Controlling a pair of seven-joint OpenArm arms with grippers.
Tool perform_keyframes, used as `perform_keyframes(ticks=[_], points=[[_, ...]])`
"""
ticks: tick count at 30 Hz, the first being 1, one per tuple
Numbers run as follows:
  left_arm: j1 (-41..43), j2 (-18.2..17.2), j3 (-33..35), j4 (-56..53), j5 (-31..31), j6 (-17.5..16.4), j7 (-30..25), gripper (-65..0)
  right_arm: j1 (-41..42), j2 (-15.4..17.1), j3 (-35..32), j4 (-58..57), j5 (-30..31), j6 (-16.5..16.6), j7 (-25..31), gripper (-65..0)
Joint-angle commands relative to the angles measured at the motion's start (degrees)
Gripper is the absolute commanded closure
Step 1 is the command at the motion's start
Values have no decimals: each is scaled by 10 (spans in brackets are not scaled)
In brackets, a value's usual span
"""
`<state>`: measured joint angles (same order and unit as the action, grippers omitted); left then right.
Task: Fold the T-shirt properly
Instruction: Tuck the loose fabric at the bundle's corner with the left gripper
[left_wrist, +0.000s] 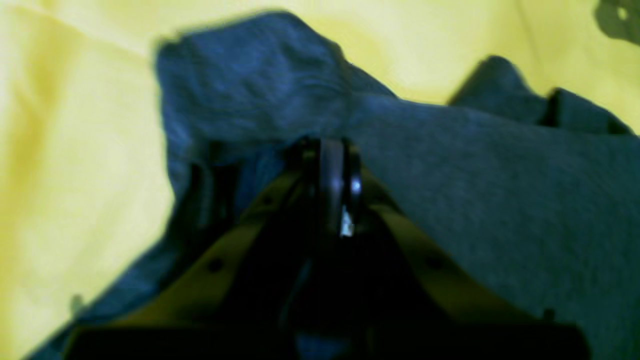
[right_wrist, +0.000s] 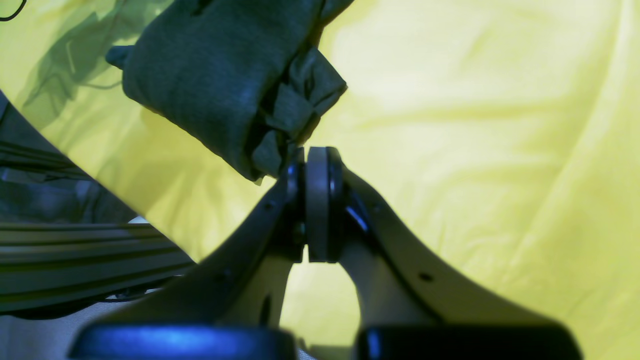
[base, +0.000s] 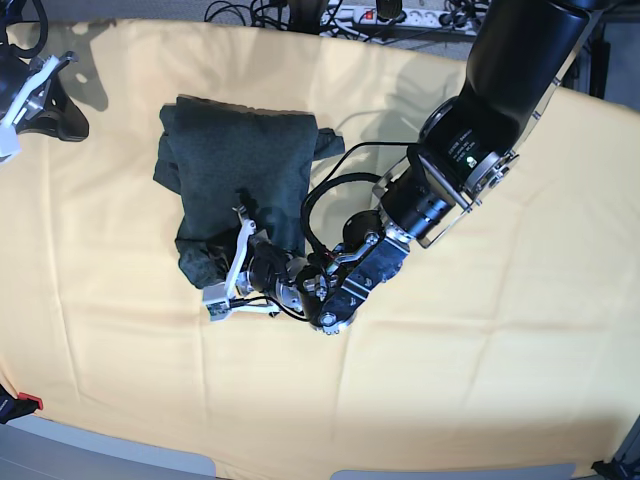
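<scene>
- Closest to the left wrist camera, the left gripper (left_wrist: 332, 165) has its jaws pressed together against the T-shirt (left_wrist: 500, 200); the view is blurred, so it seems pinched on a fold of cloth, though that is not certain.
- From the base view, the T-shirt (base: 235, 165) lies as a bunched, partly folded heap on the pale yellow tablecloth (base: 480, 380) covering the table, toward the far left, with the left gripper (base: 240, 270) at its near edge.
- Off at the table's far left corner, the right gripper (base: 30, 90) sits well apart from the shirt; its own camera shows the jaws fully together with nothing between them.
- The knit looks soft, limp and light, so it should drape and slump rather than hold a crease. Hems, sleeve ends or a fold's corner seem the best places to grip, pinching all layers together.
</scene>
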<state>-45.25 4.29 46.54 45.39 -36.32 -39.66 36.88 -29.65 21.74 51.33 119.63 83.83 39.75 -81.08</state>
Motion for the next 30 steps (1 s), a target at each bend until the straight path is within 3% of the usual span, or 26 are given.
perform_keyframes(ticks=[1,3,4,7,9,10,11,13,15,20,24,30], points=[[-25,8,-4,11,2,-3,-28,0,0,9,6,8,12,3,11,0],[-33,8,-4,11,27,-3,-52,0,0,9,6,8,12,3,11,0],[-37,8,-4,11,55,17,-70,0,0,9,6,8,12,3,11,0],[-38,8,-4,10,169,182,-127,0,0,9,6,8,12,3,11,0],[-37,8,-4,10,212,295,-136,0,0,9,6,8,12,3,11,0],[-37,8,-4,10,216,326,-135,0,0,9,6,8,12,3,11,0],[-39,8,-5,10,215,335,-134,0,0,9,6,8,12,3,11,0],[-42,8,-5,11,212,316,-123,0,0,10,6,8,12,3,11,0],[-49,8,-5,16,183,251,-111,0,0,9,6,8,12,3,11,0],[-59,11,-5,45,24,9,-32,0,-3,9,6,8,12,3,11,0],[-52,28,-5,50,-70,-3,37,0,-3,9,6,8,12,3,11,0],[-13,47,-5,39,-3,-3,26,0,-3,9,6,8,12,3,11,0]])
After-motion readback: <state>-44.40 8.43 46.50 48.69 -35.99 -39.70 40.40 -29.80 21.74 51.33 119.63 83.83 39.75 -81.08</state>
